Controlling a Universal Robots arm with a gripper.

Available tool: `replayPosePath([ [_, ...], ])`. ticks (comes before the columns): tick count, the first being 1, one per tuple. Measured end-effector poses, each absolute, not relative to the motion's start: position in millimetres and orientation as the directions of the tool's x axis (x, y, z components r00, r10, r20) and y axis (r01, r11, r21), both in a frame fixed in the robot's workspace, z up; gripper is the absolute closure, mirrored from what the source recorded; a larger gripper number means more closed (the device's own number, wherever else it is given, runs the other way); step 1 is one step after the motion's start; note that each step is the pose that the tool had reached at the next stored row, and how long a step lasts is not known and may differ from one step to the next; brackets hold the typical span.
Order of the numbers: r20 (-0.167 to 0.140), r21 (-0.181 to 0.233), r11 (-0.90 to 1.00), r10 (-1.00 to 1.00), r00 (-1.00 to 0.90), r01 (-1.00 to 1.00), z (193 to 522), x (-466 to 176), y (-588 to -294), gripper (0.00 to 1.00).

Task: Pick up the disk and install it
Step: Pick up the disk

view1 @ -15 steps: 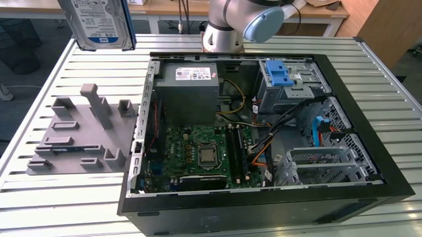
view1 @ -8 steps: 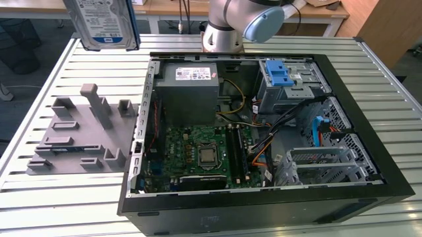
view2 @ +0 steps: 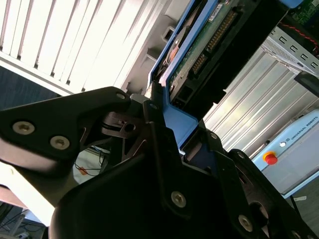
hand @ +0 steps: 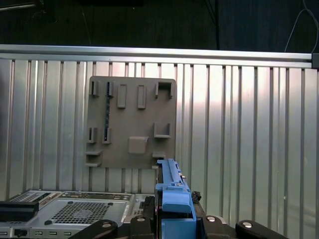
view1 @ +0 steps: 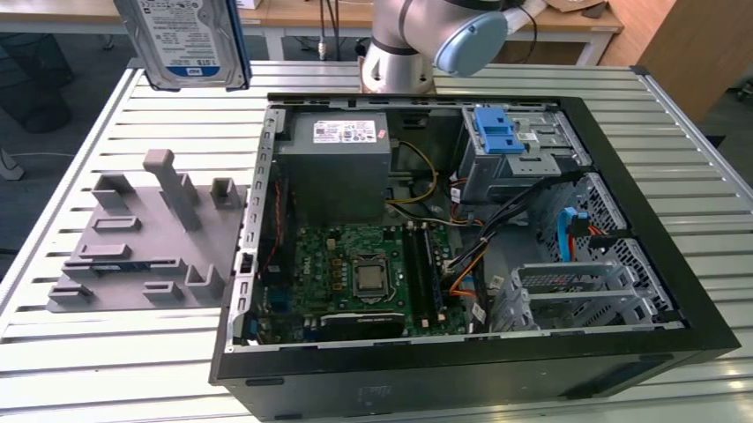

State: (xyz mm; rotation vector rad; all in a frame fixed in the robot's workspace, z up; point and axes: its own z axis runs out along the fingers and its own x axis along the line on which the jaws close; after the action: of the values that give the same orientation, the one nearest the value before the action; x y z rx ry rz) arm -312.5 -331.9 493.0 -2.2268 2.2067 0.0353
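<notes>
One disk (view1: 189, 40), clenched by its blue frame (hand: 174, 199) in the jaws, hangs upright above the counter (view1: 106, 352) near the open computer case (view1: 471, 370); carrying it well likely means keeping that grip square, without swing.

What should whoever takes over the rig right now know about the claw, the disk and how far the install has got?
Claw: shut on the blue carrier of the disk, as both wrist views show.
Disk: held upright in the air, off the table, at the exterior view's upper left. It is outside the open computer case. The first wrist view looks past its edge down at the grey holder board.
Done: the disk is picked up.
Left: the install. The disk is not yet in the case.
</notes>
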Motion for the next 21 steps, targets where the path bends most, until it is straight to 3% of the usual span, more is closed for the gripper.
replayPosePath([
  [21, -0.021, 0.011, -0.009, -1.0, 0.009, -1.0, 493, -301, -332, 0.64],
])
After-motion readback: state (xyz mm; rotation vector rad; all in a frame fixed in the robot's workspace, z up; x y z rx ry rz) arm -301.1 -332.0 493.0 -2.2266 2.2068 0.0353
